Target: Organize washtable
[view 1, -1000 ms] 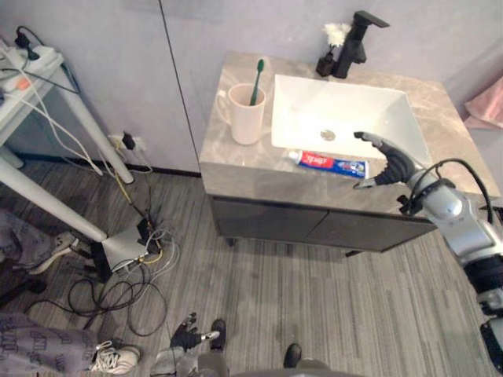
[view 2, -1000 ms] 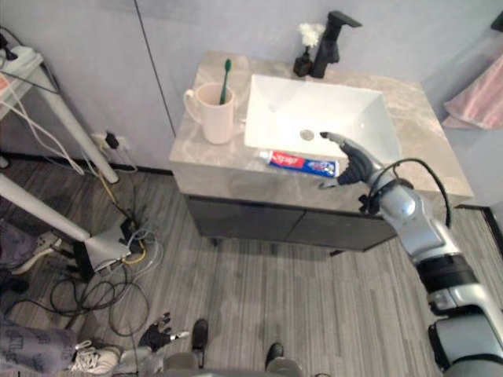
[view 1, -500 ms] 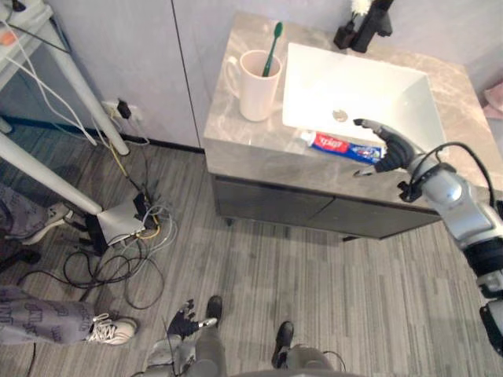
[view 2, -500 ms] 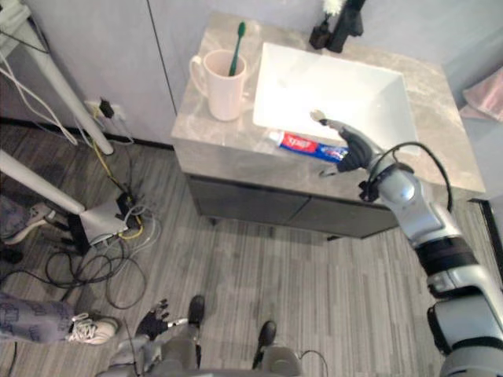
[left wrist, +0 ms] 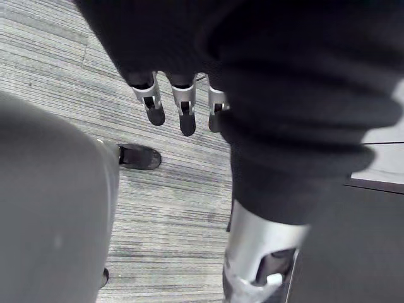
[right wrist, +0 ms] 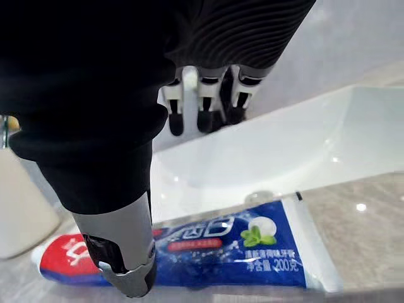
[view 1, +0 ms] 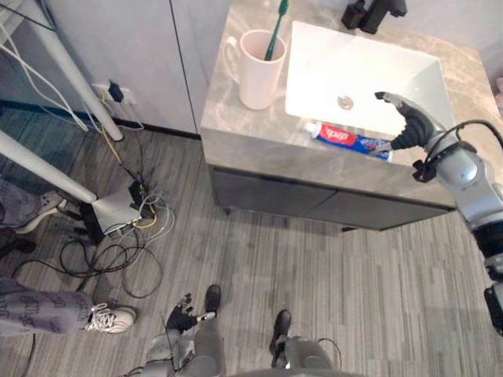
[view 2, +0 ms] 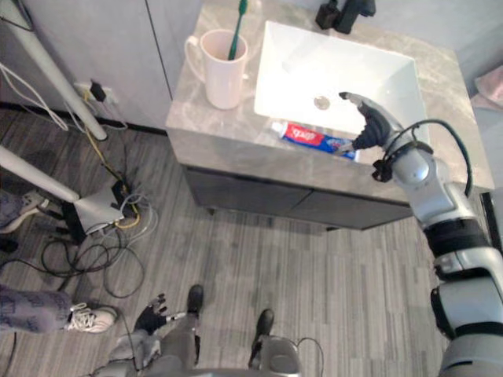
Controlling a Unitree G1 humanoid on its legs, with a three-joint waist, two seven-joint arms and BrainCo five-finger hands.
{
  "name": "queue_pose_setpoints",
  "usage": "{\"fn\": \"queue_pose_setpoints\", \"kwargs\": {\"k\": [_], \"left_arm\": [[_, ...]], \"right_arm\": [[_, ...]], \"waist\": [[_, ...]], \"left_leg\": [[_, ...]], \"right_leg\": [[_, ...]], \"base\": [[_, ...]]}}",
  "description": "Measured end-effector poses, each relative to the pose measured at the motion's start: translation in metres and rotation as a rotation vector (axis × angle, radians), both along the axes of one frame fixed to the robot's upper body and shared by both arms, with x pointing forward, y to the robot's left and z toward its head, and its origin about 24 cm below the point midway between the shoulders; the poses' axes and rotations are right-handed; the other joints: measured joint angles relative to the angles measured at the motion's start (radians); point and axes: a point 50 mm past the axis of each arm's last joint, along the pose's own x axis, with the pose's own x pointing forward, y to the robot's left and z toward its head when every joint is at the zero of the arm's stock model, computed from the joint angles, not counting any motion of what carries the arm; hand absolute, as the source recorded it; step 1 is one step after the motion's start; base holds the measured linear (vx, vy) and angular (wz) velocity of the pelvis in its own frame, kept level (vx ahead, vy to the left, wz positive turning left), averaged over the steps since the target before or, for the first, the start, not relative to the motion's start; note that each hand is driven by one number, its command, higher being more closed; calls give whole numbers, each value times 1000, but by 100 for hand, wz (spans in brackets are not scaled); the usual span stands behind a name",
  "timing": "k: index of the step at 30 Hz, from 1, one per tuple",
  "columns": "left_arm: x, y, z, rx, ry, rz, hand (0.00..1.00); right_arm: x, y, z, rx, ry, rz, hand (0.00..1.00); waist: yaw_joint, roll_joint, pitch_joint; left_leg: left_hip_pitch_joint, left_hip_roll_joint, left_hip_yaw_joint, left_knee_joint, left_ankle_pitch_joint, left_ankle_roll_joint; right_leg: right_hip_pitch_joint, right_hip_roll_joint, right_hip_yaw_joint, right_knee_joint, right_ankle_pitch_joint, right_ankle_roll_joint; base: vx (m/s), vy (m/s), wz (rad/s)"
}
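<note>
A red and blue toothpaste tube [view 1: 346,139] lies flat on the grey marble washtable [view 1: 259,129], along the front rim of the white sink [view 1: 363,75]. My right hand [view 1: 414,126] hovers over the tube's blue end, fingers straight and relaxed, thumb [right wrist: 120,252] pointing down just above the tube [right wrist: 208,246]; it holds nothing. A cream mug [view 1: 262,59] with a green toothbrush [view 1: 274,27] stands at the table's left. My left hand [view 1: 182,318] hangs low over the floor, fingers [left wrist: 182,107] loosely extended and empty.
A black faucet [view 1: 376,12] stands behind the sink. Grey cabinet doors [view 1: 314,206] close the front under the table. White table legs [view 1: 47,165], a power box [view 1: 118,212] and tangled cables lie on the floor at left. A person's shoe [view 1: 110,318] shows at lower left.
The camera has tilted, shifting the whole scene. My right hand has lowered slightly and moved toward the blue end of the tube. The tube and mug have not moved.
</note>
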Motion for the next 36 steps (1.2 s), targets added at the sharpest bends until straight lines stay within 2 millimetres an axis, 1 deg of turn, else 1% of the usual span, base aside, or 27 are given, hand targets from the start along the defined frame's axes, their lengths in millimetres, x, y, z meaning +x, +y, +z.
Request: {"fn": "queue_pose_setpoints", "kwargs": {"k": [4, 9, 12, 16, 21, 24, 28, 34, 36], "left_arm": [[3, 0, 1, 0, -8, -2, 0], [8, 0, 3, 2, -24, -3, 0], [10, 0, 5, 4, -38, -1, 0], [11, 0, 6, 5, -44, -1, 0], [12, 0, 7, 5, -48, 2, 0], [12, 1, 7, 6, -49, 17, 0], [14, 1, 7, 5, -51, 19, 0], [14, -1, 7, 0, -49, 20, 0], [16, -2, 7, -2, -48, 19, 0]], "right_arm": [[0, 0, 0, 1, 1, -3, 0], [0, 0, 0, 1, 1, -3, 0], [0, 0, 0, 1, 1, -3, 0], [0, 0, 0, 2, 1, -4, 0], [1, 1, 5, 1, -12, -2, 0], [2, 2, 11, 1, -28, 3, 0], [1, 0, 12, -6, -29, -3, 0], [-3, -8, 18, -26, -37, -25, 0], [-4, -11, 21, -28, -41, -31, 0]], "waist": [[-1, 1, 8], [2, -4, 24], [4, -5, 40], [4, -5, 44], [3, -4, 46], [4, -2, 46], [9, 1, 47], [15, 11, 49], [23, 14, 48]], "left_leg": [[-22, 2, -2, 0, 5, -6], [-33, 0, -3, 1, 15, 4], [-34, 0, -2, 1, 15, 4], [-43, 0, -2, 1, 15, 4], [-52, 3, -2, 1, 17, 4], [-58, 15, -1, 0, 17, 4], [-67, 18, -1, 1, 19, 3], [-67, 18, 0, 1, 23, 4], [-67, 18, 0, 1, 26, 4]], "right_leg": [[-22, 2, 1, 0, 0, -1], [-32, 1, 0, 0, 0, -1], [-33, 1, 0, 0, 0, -1], [-42, 1, 0, 0, 0, -1], [-52, 2, 3, 1, 3, -4], [-62, 10, 12, 3, 10, -15], [-75, 16, 23, 7, 10, -16], [-76, 18, 27, 7, 10, -16], [-77, 18, 28, 7, 10, -16]], "base": [[-20, -6, 0], [6, -1, 0], [0, 0, 0], [0, 0, 0], [-3, -1, -1], [-26, -12, -5], [-17, -9, -3], [-4, -2, -1], [0, 0, 0]]}}
